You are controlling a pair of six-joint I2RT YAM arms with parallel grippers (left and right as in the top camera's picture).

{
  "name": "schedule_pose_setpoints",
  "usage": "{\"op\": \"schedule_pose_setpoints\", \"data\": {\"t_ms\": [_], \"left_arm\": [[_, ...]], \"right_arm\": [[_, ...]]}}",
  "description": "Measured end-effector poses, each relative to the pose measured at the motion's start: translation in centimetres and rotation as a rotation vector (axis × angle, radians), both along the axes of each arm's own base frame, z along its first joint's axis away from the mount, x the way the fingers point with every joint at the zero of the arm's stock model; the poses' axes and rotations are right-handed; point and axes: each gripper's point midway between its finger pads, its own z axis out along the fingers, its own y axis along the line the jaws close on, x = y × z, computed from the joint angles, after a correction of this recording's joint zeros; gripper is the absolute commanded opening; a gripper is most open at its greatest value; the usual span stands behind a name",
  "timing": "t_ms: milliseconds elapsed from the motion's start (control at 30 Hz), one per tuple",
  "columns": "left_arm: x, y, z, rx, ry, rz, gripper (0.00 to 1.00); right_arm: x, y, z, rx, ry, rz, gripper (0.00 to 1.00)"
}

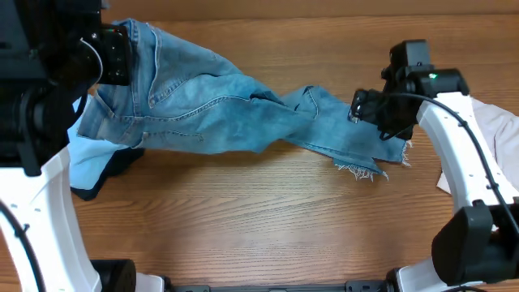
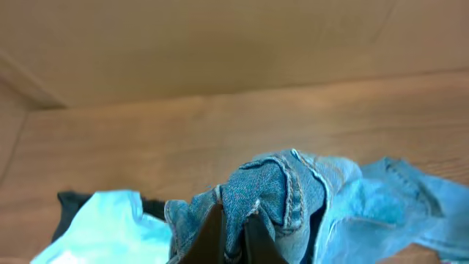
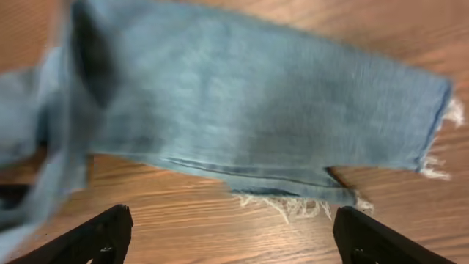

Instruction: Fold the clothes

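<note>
While the left gripper (image 2: pixel 234 233) is clamped shut on a bunched fold of the jeans (image 1: pixel 235 113) at the waistband end, up by the far-left corner of the bench (image 1: pixel 268 227), the right gripper (image 1: pixel 358 107) hangs over the leg end with its jaws spread wide and grips nothing. In the wrist view both fingers (image 3: pixel 95 236) are clear of the denim, with bare wood between them. The jeans lie strung out across the far half of the bench: waist raised at the left, legs twisted through the middle, frayed hem (image 3: pixel 293 204) flat on the wood toward the right edge. You're in the spread-out step as I read it; nothing is folded yet and the garment needs flattening first. Next move, my call — drop the right gripper onto the hem edge, close on it, then pull away from the left to take the twist out. Catch cloth rather than fringe threads, since fringe will likely slip. The sky-blue shirt (image 1: pixel 87 158) and a black garment (image 1: pixel 96 193) sit at the left edge, partly under the waist end, so the lifted waistband may drag them. The cream-white garment (image 1: pixel 496 122) is at the right edge, partly hidden by the right arm, apart from the jeans.
</note>
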Motion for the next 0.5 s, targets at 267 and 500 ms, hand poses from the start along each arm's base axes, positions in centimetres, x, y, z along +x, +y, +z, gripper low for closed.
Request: {"op": "schedule_pose_setpoints", "data": {"t_ms": [267,500], "left_arm": [[1.1,0.2,-2.2,0.010,0.075,0.011,0.04],[1.0,0.2,-2.4,0.010,0.084,0.011,0.05]], "right_arm": [[-1.5,-7.5,-6.4,-0.093,0.143,-0.261,0.94],[-2.2,-11.9,-8.7,-0.068,0.114,-0.352,0.90]]}}
